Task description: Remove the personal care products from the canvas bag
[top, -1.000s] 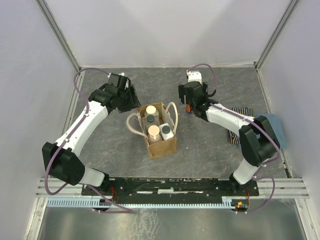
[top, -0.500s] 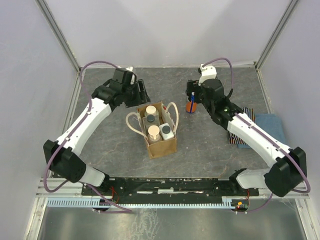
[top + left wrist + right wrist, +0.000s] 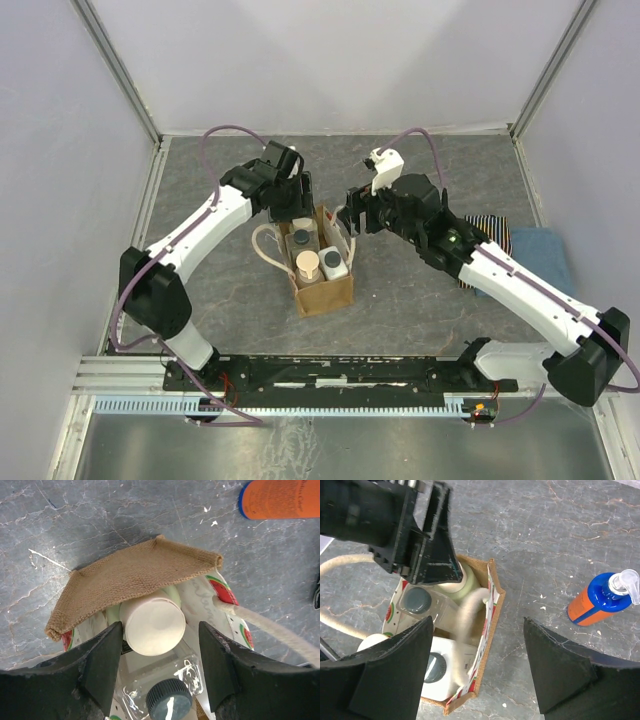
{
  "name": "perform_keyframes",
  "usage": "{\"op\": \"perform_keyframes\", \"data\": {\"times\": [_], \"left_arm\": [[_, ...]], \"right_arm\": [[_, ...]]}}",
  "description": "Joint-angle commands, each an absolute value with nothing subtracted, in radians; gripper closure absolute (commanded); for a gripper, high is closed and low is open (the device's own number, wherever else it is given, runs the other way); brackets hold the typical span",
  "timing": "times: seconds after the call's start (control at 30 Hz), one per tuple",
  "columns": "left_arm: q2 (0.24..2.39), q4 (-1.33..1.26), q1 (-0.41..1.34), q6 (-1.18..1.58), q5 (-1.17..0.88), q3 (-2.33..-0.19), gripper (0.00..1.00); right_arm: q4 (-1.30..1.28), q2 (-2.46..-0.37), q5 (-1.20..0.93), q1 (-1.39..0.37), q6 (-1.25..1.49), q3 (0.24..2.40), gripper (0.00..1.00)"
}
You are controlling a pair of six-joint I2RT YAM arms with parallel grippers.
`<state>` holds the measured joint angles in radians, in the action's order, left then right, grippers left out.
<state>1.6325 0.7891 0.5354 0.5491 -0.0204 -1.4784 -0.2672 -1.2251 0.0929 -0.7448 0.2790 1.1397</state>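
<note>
The left gripper (image 3: 160, 628) has its black jaws apart on either side of a pale bottle with a round cream cap (image 3: 152, 626). A gap shows at the cap's right side, so nothing is clamped. That bottle stands at one end of the small tan-brown canvas bag (image 3: 135, 577), in the middle of the left wrist frame. The right gripper (image 3: 477, 625) hangs above the bag's edge, its jaws spread wide and empty.

The bag holds four containers:
- the cream-capped bottle
- a clear bottle with a dark grey screw cap (image 3: 168, 700)
- a bottle with a tan pump top
- a white bottle with a dark cap (image 3: 333, 262)

Two cream rope handles (image 3: 265, 245) loop out, one to each side.

Only the wrist views show the bag's watermelon-print lining (image 3: 227, 587). They also show one orange pump bottle with a blue top (image 3: 597, 600), upright on the grey marbled table (image 3: 400, 290) outside the bag, at the right of the right wrist frame. In the top view the right arm hides it.

Only the top view shows one striped folded cloth (image 3: 497, 228) and one blue folded cloth (image 3: 545, 250), just beside each other at the table's right edge.
</note>
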Motion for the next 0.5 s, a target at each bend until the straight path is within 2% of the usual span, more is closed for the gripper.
{"op": "perform_keyframes", "data": {"times": [0.0,0.13,0.17,0.33,0.47], "left_arm": [[1.670,0.811,0.550,0.503,0.030,-1.514,0.31],[1.705,0.818,0.554,0.499,0.049,-1.512,0.33],[1.711,0.822,0.555,0.497,0.054,-1.514,0.36],[1.695,0.820,0.565,0.504,0.081,-1.531,0.67],[1.688,0.873,0.567,0.494,0.099,-1.617,0.79]], "right_arm": [[-0.286,-1.168,0.094,-0.764,0.271,1.216,0.20],[-0.305,-1.142,0.104,-0.776,0.267,1.228,0.21],[-0.310,-1.137,0.107,-0.776,0.264,1.229,0.21],[-0.333,-1.127,0.112,-0.778,0.259,1.232,0.21],[-0.339,-1.128,0.107,-0.779,0.263,1.232,0.21]]}}
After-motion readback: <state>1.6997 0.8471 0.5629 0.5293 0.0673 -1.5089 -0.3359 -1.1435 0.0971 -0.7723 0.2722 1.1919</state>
